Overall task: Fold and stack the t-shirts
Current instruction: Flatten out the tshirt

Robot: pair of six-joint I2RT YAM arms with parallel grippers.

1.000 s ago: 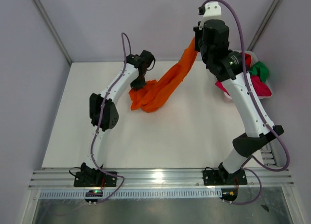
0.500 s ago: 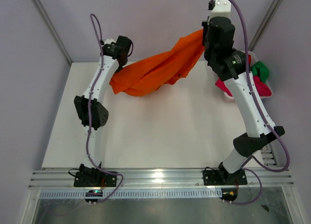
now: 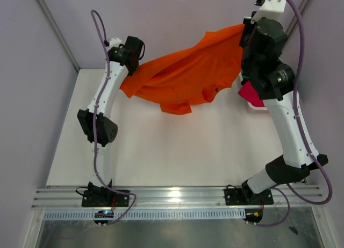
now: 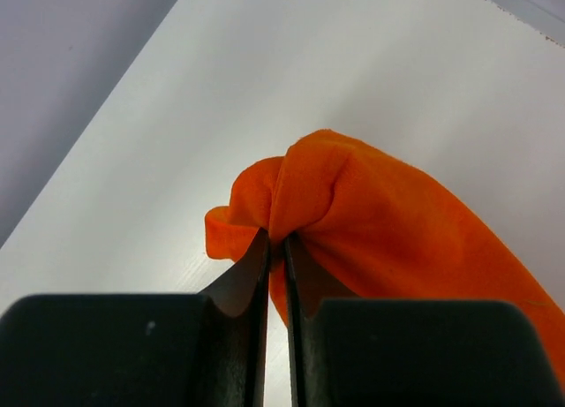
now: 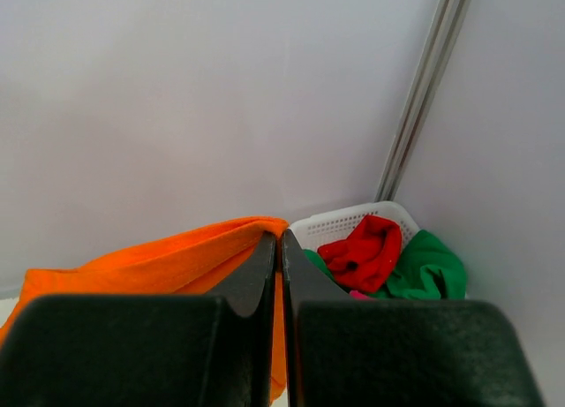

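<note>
The bright orange t-shirt [image 3: 185, 73] hangs stretched in the air between my two grippers, above the far part of the table. My left gripper [image 3: 129, 70] is shut on its left edge; the bunched cloth [image 4: 353, 213] shows at the fingertips. My right gripper [image 3: 244, 30] is shut on its right edge, held high; the orange cloth [image 5: 177, 261] shows there too. The magenta-pink t-shirt [image 3: 251, 92] peeks out behind my right arm. The red t-shirt [image 5: 364, 251] and green t-shirt [image 5: 430, 267] lie in the basket.
A white lattice basket [image 5: 349, 222] stands at the far right corner by a metal post [image 5: 422, 89]. The white table [image 3: 177, 151] spreads below. A metal rail [image 3: 177, 195] runs along the near edge.
Both grippers have risen and moved apart. The orange t-shirt, hanging bunched a second ago, is lifted higher and spread wide between them.
</note>
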